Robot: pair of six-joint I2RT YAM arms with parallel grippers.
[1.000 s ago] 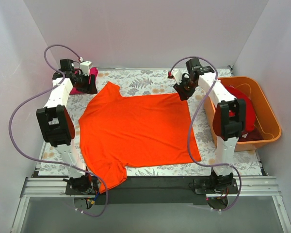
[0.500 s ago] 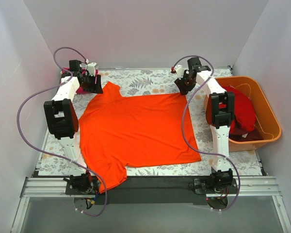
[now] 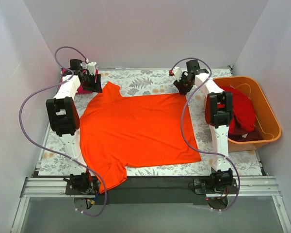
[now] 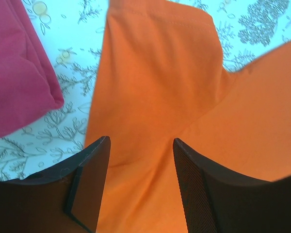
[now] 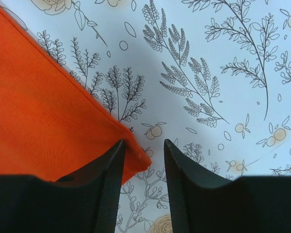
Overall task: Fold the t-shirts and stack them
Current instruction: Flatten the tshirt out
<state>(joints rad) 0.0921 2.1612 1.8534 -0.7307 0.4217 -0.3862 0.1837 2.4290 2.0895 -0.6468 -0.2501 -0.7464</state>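
The left gripper [image 3: 90, 82] [image 4: 141, 141] is standing open. Its two dark fingers [image 4: 89, 174] are spread apart and are clamping nothing. It is hanging over the far-left sleeve of the orange t-shirt [image 3: 136, 128] [image 4: 155, 77]. In the left wrist view, sleeve cloth is filling the whole gap between the jaws, and the sleeve hem is running across the top of that view. Whether the fingertips are touching the cloth cannot be told.

Just beside the sleeve, the folded magenta t-shirt [image 3: 77, 90] [image 4: 17, 73] is lying in the far-left corner of the tabletop [image 3: 145, 81] [image 4: 72, 82]. A strip of the flower-printed surface is separating it from the orange cloth.

The right gripper [image 3: 182, 86] [image 5: 144, 143] is also standing open, with its jaws set less wide. It is hanging at the far-right corner of the orange t-shirt [image 5: 43, 126]. In the right wrist view, the point of that corner is lying at the tip of one finger [image 5: 109, 184] and reaching slightly into the gap. The rest of the gap is showing bare printed tabletop [image 5: 208, 73].

The orange t-shirt is lying spread flat across the middle of the tabletop between the two arms. Its near-left sleeve is hanging over the near edge.

The red t-shirt [image 3: 241, 109] is lying bunched inside the orange tub [image 3: 274, 127] at the right side of the tabletop. It is well apart from both grippers, and the right arm is passing in front of it.
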